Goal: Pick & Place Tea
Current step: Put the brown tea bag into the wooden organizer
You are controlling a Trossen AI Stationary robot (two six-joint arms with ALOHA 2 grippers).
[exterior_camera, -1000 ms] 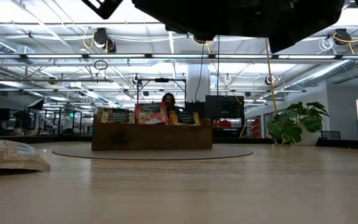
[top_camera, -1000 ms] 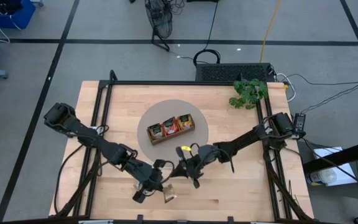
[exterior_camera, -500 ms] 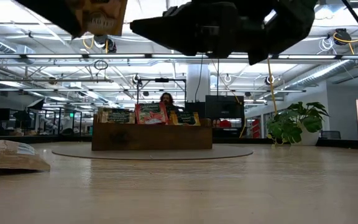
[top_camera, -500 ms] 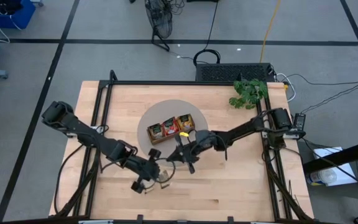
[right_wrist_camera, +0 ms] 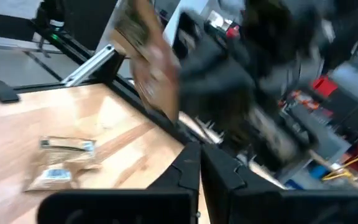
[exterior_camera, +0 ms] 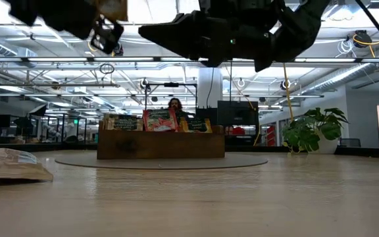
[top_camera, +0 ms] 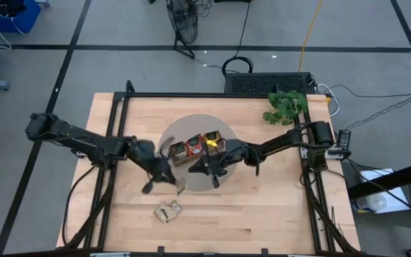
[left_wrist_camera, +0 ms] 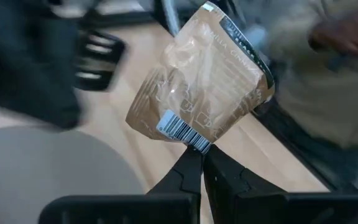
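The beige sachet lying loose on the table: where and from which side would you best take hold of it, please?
Probably from straight above, pinching across its puffed middle: the loose sachet lies flat and crumpled on the table, with no edge lifted enough for a sideways approach. The left gripper grips a second sachet; the right gripper is shut, empty.

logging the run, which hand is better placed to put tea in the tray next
Left. The left hand is clamped on a beige tea sachet and sits near the wooden tray. The right hand is shut with nothing visible between its fingers.
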